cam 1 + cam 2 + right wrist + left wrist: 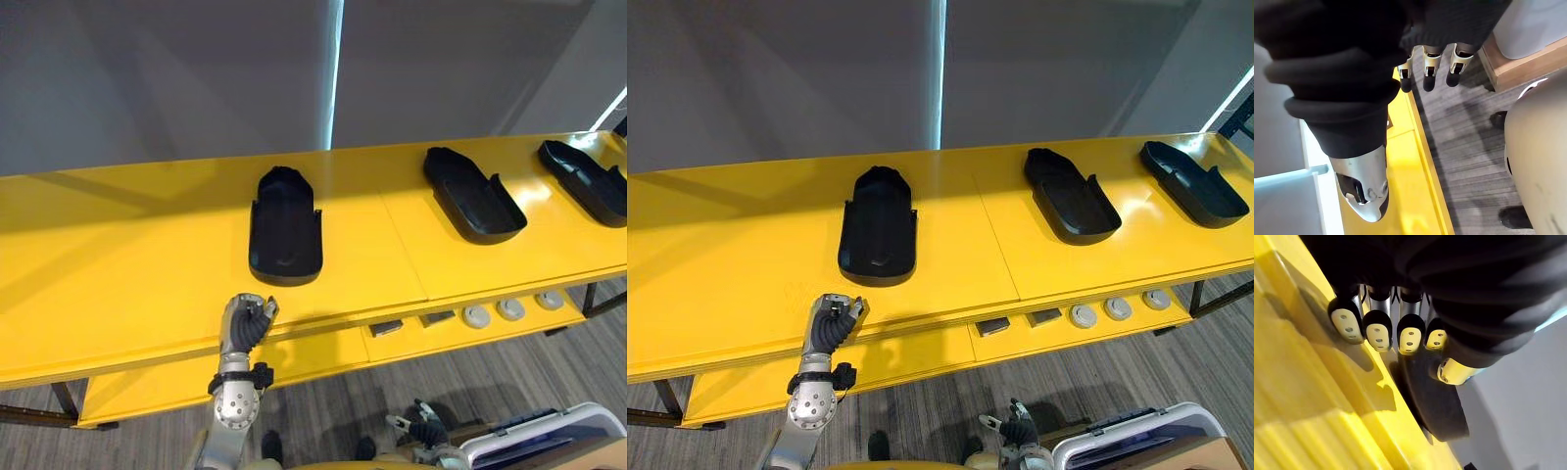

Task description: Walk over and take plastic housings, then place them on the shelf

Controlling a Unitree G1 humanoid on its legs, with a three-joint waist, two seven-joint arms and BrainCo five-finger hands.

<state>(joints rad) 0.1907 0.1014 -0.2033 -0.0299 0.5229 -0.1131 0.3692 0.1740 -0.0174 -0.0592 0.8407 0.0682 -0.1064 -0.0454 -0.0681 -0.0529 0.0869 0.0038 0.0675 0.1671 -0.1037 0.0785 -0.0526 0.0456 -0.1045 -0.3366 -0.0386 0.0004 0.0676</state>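
The nearest plastic housing [285, 235] is laid flat on the yellow shelf [118, 255]. Its long axis is directed away from the robot, with the squared end turned to the front edge and the rounded end to the wall. Two more housings, a middle housing [473, 194] and a far housing [586, 179], are placed further to the right on the same surface. Both are turned slantwise and are well apart from the first.

The left hand [245, 325] is seen at the front edge of the shelf, just in front of the squared end of the nearest housing and a little to the left of its axis. The two are near but not touching. In the left wrist view its fingers [1377, 330] are seen curled inward, and nothing is held by them.

The right hand [428, 429] is hung low above the floor, with relaxed fingers and nothing in it, well apart from every housing.

The left hand is judged the nearer one. The nearest housing lies straight ahead of it, so a short forward reach along the axis would be needed.
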